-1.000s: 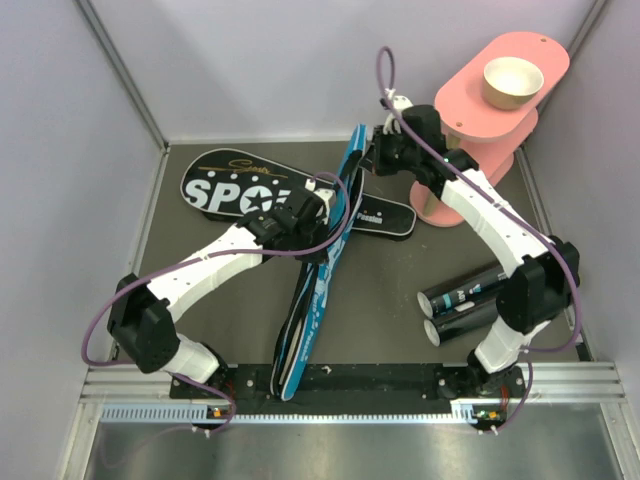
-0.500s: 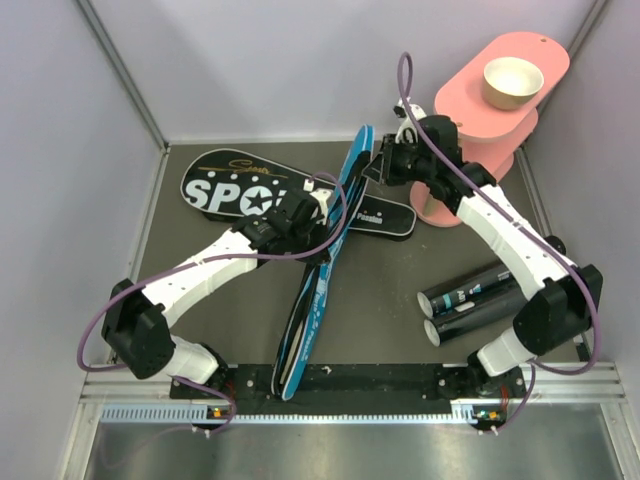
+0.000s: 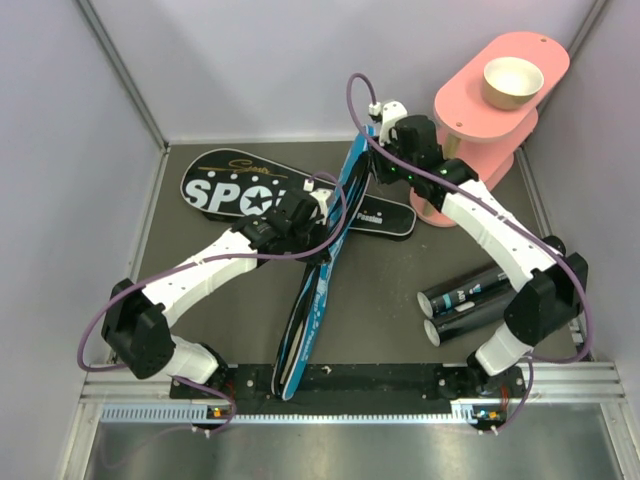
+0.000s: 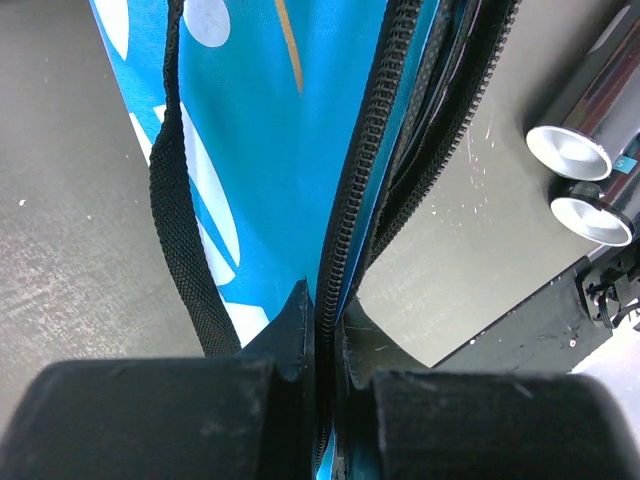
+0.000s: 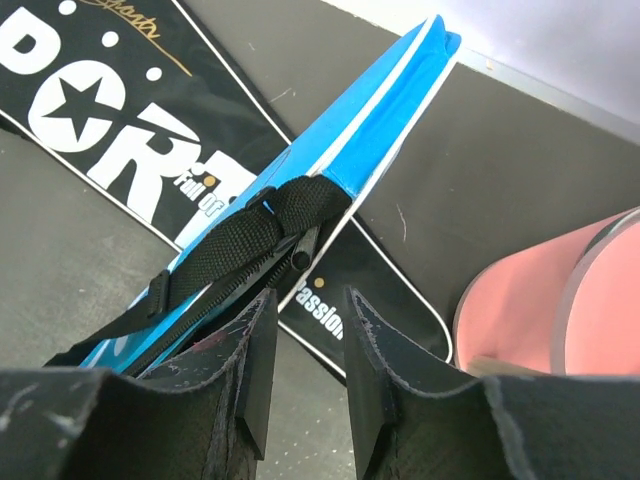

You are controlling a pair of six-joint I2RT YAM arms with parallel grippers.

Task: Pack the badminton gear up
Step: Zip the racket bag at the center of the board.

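Note:
The blue racket bag (image 3: 318,285) stands on its edge across the mat, from the near rail to the back. My left gripper (image 3: 318,213) is shut on its zipper edge (image 4: 345,215) near the middle. My right gripper (image 3: 376,172) is open just above the bag's far end, where a black strap (image 5: 240,240) and a black zipper pull show. The black bag lettered SPORT (image 3: 225,190) lies flat behind, partly under the blue bag. Two black cylinder tubes (image 3: 472,302) lie at the right. No shuttlecocks are in view.
The pink three-tier stand (image 3: 490,95) with the tan round bowl (image 3: 512,82) stands at the back right, close to my right arm. Grey walls close in the left, back and right. The black rail (image 3: 400,378) runs along the near edge.
My right gripper has turned above the far end of the blue bag. The left arm and the bag have stayed in place.

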